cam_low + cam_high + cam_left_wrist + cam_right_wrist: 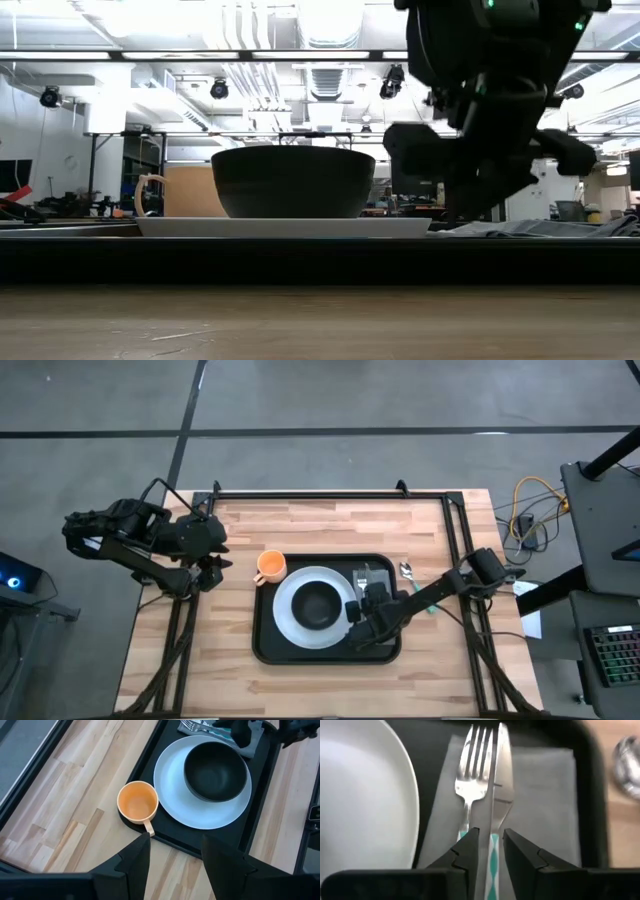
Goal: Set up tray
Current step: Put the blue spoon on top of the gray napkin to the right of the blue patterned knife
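Note:
The black tray (268, 645) lies mid-table. On it a white plate (288, 610) carries a black bowl (318, 603). A grey napkin (540, 800) lies on the tray's right part, with a fork (472, 775) and a knife (501, 780) side by side on it. An orange cup (270, 566) stands at the tray's far left corner. My right gripper (491, 852) hovers low over the napkin, open by a narrow gap, its fingers on either side of the knife's teal-patterned handle (493, 855). My left gripper (175, 857) waits open at the table's left, above the cup's side.
A spoon (406, 570) lies on the bare wood just right of the tray's far right corner. The cup's handle (147, 827) juts out over the table. Black frame rails (330, 494) run along the far and side edges. Bare wood lies near and left of the tray.

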